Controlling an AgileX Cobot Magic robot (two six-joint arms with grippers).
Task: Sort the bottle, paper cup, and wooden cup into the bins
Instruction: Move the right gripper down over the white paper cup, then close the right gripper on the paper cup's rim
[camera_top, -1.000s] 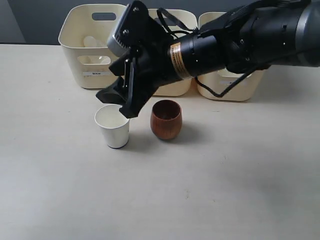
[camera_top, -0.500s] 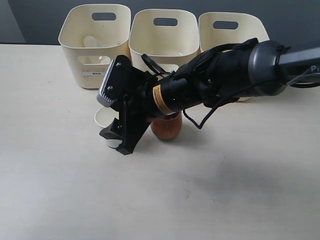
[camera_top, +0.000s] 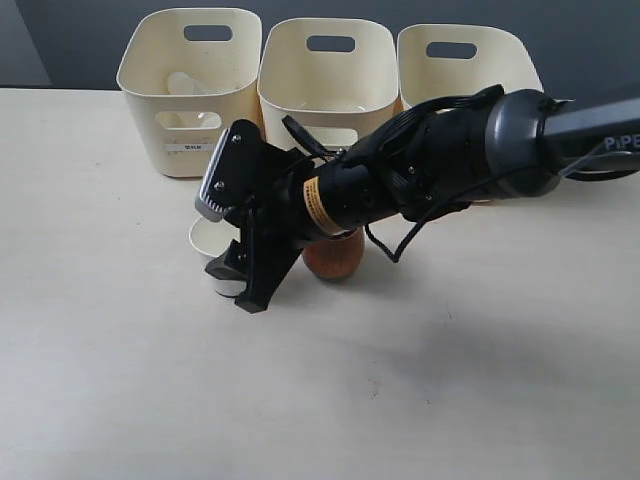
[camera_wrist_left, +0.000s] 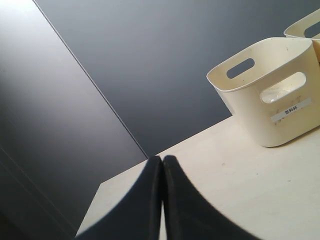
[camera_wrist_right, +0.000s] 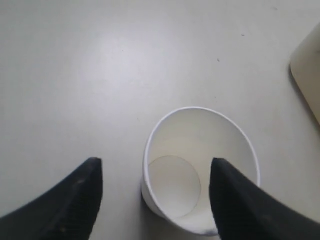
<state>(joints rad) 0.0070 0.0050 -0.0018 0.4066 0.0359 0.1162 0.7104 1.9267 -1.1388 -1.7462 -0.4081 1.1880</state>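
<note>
The white paper cup (camera_wrist_right: 200, 170) stands upright on the table, and my right gripper (camera_wrist_right: 155, 164) is open near its rim. In the exterior view the gripper (camera_top: 233, 281) hides most of the paper cup (camera_top: 205, 238). One finger stands clear of the cup wall; the other overlaps the rim. The reddish-brown wooden cup (camera_top: 338, 258) stands just right of it, partly behind the arm. A clear shape, the bottle (camera_top: 185, 92), lies inside the left bin (camera_top: 150, 70). My left gripper (camera_wrist_left: 162, 159) is shut and empty, off to the side.
The middle bin (camera_top: 325, 95) and the right bin (camera_top: 465, 60) stand in a row with the left one at the back of the table. The left bin (camera_wrist_left: 270, 125) also shows in the left wrist view. The right arm (camera_top: 450, 160) stretches across in front of the bins.
The right gripper has come down from above the paper cup to near its rim, and its jaws have narrowed slightly. Both cups stay in place.
</note>
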